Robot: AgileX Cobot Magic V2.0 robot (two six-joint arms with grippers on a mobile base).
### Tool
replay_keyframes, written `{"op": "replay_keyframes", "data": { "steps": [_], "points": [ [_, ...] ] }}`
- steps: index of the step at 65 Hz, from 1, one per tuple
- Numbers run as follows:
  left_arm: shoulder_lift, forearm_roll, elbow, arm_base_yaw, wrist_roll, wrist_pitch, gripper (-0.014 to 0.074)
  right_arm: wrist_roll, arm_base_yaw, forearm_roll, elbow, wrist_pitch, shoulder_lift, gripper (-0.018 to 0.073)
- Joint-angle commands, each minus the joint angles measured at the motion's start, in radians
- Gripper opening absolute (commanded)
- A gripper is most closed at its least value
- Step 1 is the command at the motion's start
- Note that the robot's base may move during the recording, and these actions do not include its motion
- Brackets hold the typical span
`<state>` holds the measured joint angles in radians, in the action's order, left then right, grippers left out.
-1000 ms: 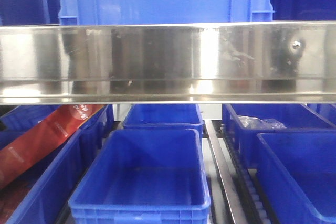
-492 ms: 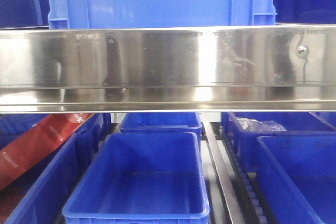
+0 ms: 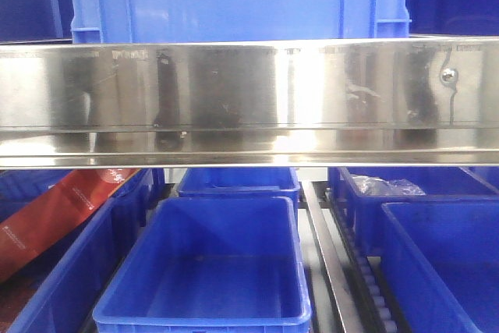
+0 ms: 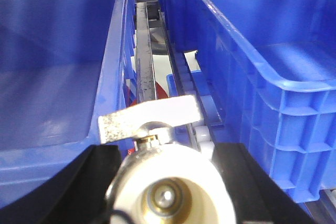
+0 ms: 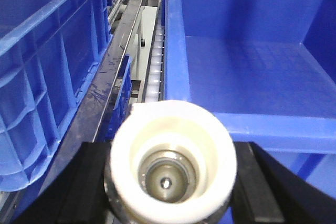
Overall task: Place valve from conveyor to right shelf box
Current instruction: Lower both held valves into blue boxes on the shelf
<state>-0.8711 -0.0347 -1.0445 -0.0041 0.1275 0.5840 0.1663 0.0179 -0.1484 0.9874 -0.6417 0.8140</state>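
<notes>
Both grippers loaded; the view onto the shelf has steadied.

The left gripper (image 4: 167,184) is clamped on a white valve (image 4: 169,198), its flat handle (image 4: 149,119) on top. The right gripper (image 5: 173,182) is clamped on a second valve (image 5: 170,153), just short of the blue box (image 5: 278,124) on its right. The steel shelf beam (image 3: 249,95) sits as it did half a second ago, having shifted before that. The approach looks finished, and release into that box seems next. The conveyor is out of view.

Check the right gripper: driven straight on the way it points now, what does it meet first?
Probably the left rim of the blue box, near its front corner: the right gripper, shut on the valve, lines up with it, not the open interior. Depth is unclear.
</notes>
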Motion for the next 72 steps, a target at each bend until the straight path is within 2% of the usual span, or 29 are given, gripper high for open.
{"op": "replay_keyframes", "data": {
  "steps": [1, 41, 52, 57, 62, 72],
  "points": [
    [0.008, -0.006, -0.008, -0.005, -0.007, -0.057, -0.0111, 0.005, -0.002, 0.002, 0.018, 0.082, -0.010, -0.0153],
    [0.006, -0.006, -0.008, -0.005, -0.007, -0.065, -0.0111, 0.005, -0.002, 0.000, 0.018, 0.117, -0.010, -0.0153],
    [-0.046, -0.007, -0.107, -0.012, -0.007, -0.075, -0.0111, 0.005, -0.002, -0.110, 0.140, 0.127, 0.007, -0.0153],
    [-0.097, -0.007, -0.203, -0.038, -0.007, -0.075, -0.0111, 0.005, -0.014, -0.126, 0.229, 0.127, 0.040, -0.0153],
    [-0.174, -0.007, -0.329, -0.105, -0.007, -0.059, -0.0111, 0.005, -0.058, -0.126, 0.345, 0.129, 0.102, -0.0153],
    [-0.350, -0.007, -0.560, -0.237, -0.007, 0.000, -0.0111, 0.005, -0.195, -0.126, 0.549, 0.127, 0.273, -0.0153]
  ]
}}
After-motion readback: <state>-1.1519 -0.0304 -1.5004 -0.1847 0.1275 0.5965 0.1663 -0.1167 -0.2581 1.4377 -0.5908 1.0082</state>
